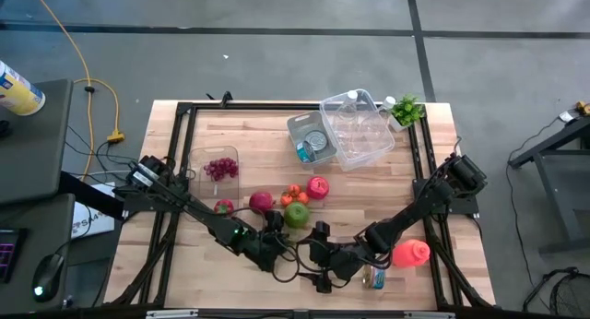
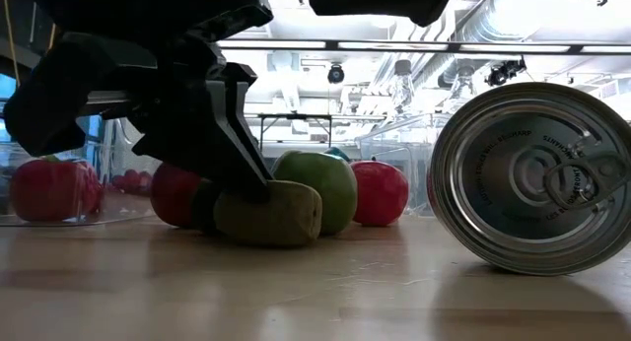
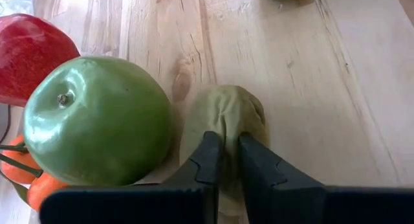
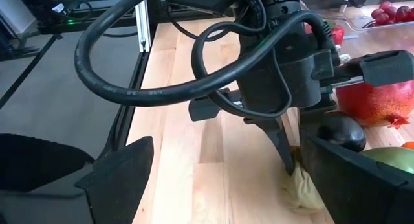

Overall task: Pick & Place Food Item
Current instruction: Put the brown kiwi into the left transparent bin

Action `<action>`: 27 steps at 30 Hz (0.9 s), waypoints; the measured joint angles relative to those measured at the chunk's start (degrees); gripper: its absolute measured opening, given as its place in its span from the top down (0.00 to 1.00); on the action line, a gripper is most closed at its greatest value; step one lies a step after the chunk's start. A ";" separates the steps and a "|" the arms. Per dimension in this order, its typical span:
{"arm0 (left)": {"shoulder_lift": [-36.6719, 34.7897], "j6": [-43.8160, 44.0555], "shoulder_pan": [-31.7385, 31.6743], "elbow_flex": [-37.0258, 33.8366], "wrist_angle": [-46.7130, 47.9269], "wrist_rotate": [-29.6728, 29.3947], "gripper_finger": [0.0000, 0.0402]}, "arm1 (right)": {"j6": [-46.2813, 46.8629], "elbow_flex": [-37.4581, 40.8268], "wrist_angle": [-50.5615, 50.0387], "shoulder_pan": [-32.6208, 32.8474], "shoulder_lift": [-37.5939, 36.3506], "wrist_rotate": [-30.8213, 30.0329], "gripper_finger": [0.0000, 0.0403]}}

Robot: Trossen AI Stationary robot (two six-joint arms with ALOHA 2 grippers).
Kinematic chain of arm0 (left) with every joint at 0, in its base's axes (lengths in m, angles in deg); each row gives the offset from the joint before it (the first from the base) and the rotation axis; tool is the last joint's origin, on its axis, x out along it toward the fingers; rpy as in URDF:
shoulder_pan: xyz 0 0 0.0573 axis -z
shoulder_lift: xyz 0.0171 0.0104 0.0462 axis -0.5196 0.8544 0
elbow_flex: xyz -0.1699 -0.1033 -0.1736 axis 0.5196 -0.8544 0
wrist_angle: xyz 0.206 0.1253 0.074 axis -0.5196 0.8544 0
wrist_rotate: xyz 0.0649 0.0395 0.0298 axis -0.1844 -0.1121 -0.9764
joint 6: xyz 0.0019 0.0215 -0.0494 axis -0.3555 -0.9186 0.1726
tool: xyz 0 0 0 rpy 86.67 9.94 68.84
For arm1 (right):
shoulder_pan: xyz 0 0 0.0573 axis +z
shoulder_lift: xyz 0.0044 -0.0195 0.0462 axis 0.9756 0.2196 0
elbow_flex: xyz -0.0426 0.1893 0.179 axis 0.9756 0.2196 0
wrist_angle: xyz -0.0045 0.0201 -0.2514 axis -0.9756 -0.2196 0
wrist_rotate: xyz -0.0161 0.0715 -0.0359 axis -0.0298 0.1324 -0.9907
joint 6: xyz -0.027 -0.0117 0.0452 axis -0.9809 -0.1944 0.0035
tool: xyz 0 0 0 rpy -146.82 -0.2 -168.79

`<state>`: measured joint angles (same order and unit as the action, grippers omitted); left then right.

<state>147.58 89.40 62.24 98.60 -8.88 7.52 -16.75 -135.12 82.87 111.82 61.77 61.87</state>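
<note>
Your left hand [image 3: 225, 156] is pinched nearly shut on the near end of a soft, olive-green food item [image 3: 226, 123] that lies on the worktop [image 3: 304, 88], just in front of the green apple [image 3: 97, 120]. In the left wrist view the two fingers [image 3: 208, 160] bite only a narrow fold of the item; most of its body sits beyond the tips. The low view shows it resting flat on the wood, touching or nearly touching the apple behind it.

Your right hand [image 4: 220, 179] waits wide open close by, a little to the right and facing the left hand, holding nothing.

Here is what may go wrong. The grip is shallow and the item looks limp, so if you lift quickly it could slide out of the fingers or droop and drag across the wood. The apple is just behind it, with a red fruit [image 3: 29, 56] and small orange fruits [image 3: 26, 179] behind; a pull that way could nudge the apple and set it rolling. The tin can [image 2: 537, 178] lies on its side near the right hand, and it too could roll if brushed. Both arms are crowded together at the near edge, so a careless swing risks them touching. Lift straight up first, and slowly.
</note>
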 joint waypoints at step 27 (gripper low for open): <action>-42.59 28.26 5.26 -0.22 40.75 -10.07 0.96 | -0.04 0.00 -0.19 0.00 0.00 -0.28 0.06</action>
<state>104.99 117.66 67.50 98.39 31.87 -2.54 -16.79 -135.12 82.68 111.82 61.77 61.60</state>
